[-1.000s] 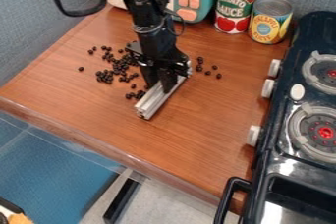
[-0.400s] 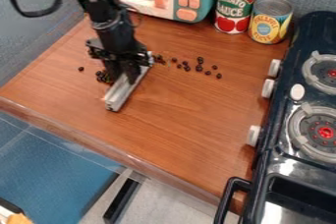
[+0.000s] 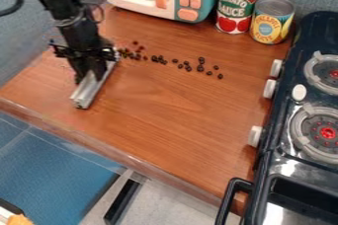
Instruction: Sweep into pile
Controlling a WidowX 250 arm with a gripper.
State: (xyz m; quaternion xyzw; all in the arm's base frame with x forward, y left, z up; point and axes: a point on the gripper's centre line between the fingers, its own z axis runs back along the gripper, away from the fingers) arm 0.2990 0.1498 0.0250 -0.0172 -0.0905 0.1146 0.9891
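Claw (image 3: 92, 73), black, at the left of the desk (image 3: 165, 130), angled downward; fingers closed on the bar (image 3: 86, 95) as far as its thickness allows, one finger crossing the bar's upper face. Bar: straight, slender, pale silver-grey, squared at the near end, with a groove along its length; lying low over the left part of the desk, contact with the wood beneath uncertain. Long axis of bar: aslant, near end to the lower left, facing the desk's front edge, far end to the upper right, roughly towards the toy microwave (image 3: 187, 7). Beans (image 3: 200, 68): small, rounded, near-black, a few reddish brown; loose on the desk in a ragged trail, long axis running from beside the bar's far end across to the right and slightly downward, closer-set in places, single beans at the right end. Tomato can (image 3: 236, 9) and pineapple can (image 3: 271, 21): both upright, side by side behind, to the right of the microwave. Stove (image 3: 310, 165): along the right edge.
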